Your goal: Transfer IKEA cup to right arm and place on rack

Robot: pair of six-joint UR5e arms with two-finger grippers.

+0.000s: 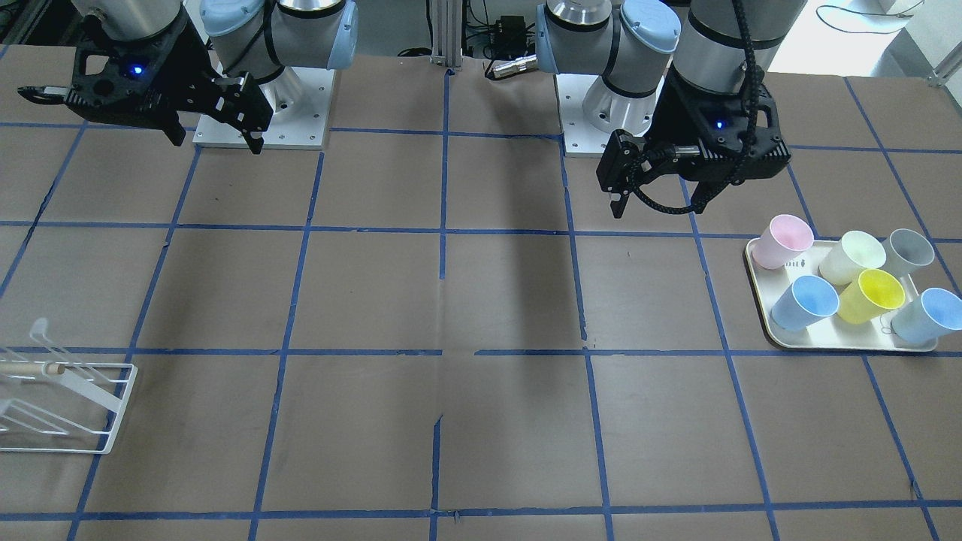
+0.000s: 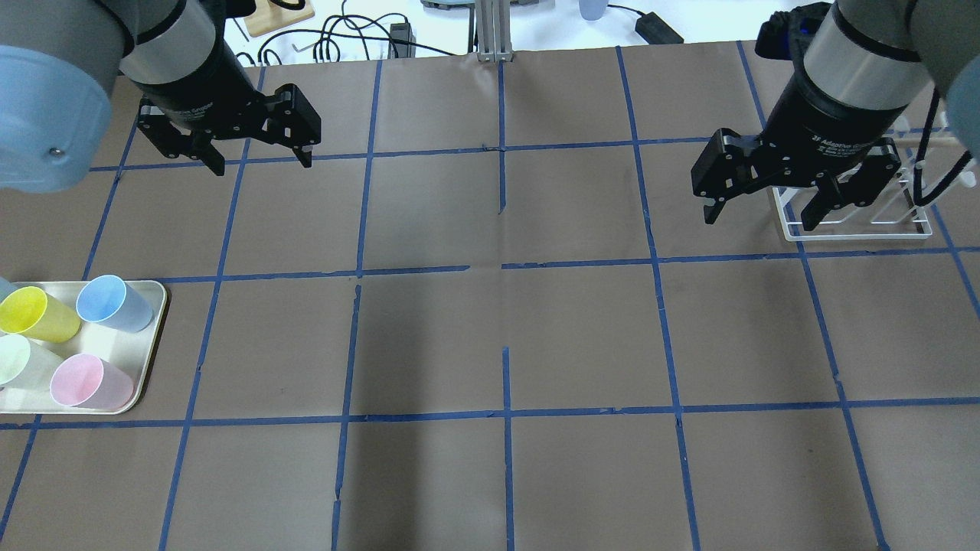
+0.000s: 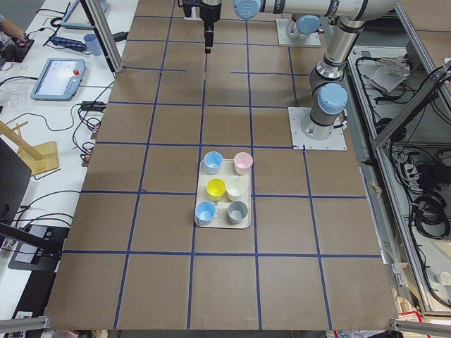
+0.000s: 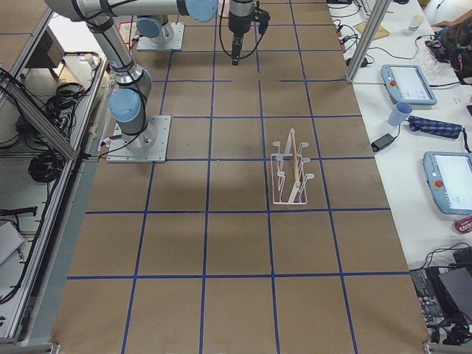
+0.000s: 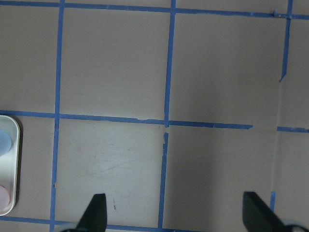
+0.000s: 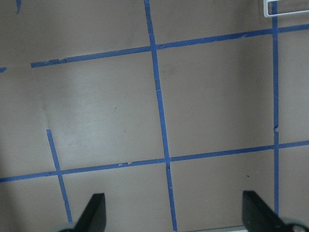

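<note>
Exterior left: six cups [image 3: 215,187], one tray [image 3: 223,226]

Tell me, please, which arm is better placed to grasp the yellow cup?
Left. The yellow cup sits in the tray on that side, with the left gripper open and empty; the right gripper is nearer the rack.

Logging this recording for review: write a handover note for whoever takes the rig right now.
Left claw: open, holding nothing, above the table.
Right claw: open, holding nothing, above the table.
IKEA cup: on the tray with five other cups, on the left arm's side.
Rack: on the right arm's side, no cup on it.
Done: nothing yet.
Left: left claw picks the cup, passes it to the right claw, which sets it on the rack.
</note>
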